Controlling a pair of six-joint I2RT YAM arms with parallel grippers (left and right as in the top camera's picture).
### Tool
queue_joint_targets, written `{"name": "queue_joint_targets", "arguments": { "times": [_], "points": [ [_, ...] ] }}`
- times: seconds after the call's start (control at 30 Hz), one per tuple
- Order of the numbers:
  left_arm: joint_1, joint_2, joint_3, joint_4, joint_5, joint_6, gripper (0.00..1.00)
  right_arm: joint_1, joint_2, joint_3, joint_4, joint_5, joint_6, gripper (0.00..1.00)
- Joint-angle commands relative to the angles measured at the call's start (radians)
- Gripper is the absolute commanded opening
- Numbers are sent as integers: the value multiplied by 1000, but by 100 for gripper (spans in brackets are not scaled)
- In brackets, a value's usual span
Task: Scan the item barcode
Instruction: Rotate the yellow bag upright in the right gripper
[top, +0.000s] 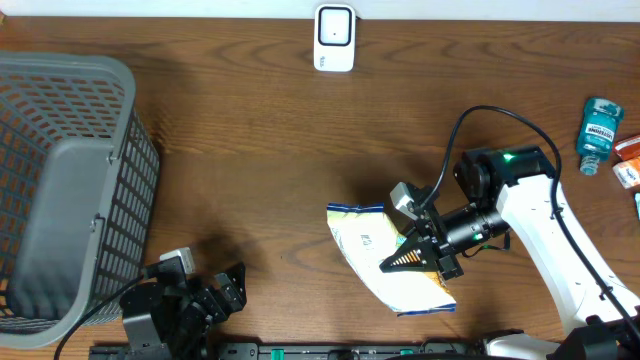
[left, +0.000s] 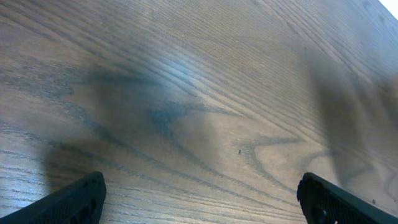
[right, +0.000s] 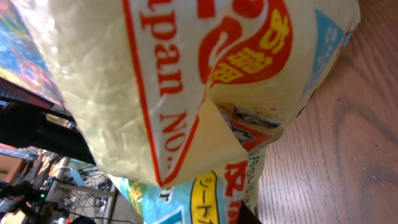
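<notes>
The item is a pale yellow packet (top: 385, 255) with red and blue Japanese print, held above the table right of centre. My right gripper (top: 405, 262) is shut on its edge. In the right wrist view the packet (right: 186, 93) fills most of the frame and hides the fingers. No barcode shows on it in any view. A white scanner (top: 334, 38) stands at the table's far edge, well away from the packet. My left gripper (top: 225, 288) sits low at the front left, open; its two fingertips (left: 74, 202) stand wide apart over bare wood.
A large grey mesh basket (top: 60, 190) takes up the left side. A blue mouthwash bottle (top: 600, 130) and small packages (top: 628, 160) lie at the far right edge. The right arm's black cable (top: 470, 125) loops above the table.
</notes>
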Motion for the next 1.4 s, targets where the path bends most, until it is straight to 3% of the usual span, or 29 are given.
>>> {"name": "queue_joint_targets", "arguments": {
  "times": [0.0, 0.37, 0.47, 0.53, 0.63, 0.73, 1.1, 1.37],
  "points": [
    [3, -2, -6, -39, 10, 17, 98, -7, -9, -3, 28, -43, -20, 1],
    [3, -2, -6, -39, 10, 17, 99, -7, -9, -3, 272, -25, -18, 1],
    [3, -2, -6, -39, 10, 17, 98, -8, -9, -3, 425, -21, 90, 1],
    [3, -2, -6, -39, 10, 17, 99, -8, -9, -3, 548, 21, 245, 1],
    [3, -2, -6, -39, 10, 17, 98, -8, -11, 0, 757, 182, 584, 1],
    [3, -2, -6, -39, 10, 17, 98, -6, -22, 14, 868, 375, 794, 1],
    [3, -2, -6, -39, 10, 17, 98, 129, -86, 28, 1107, 922, 1018, 1],
    [3, -2, -6, -39, 10, 17, 98, 229, 4, 28, 1310, 1326, 1021, 1]
  ]
}}
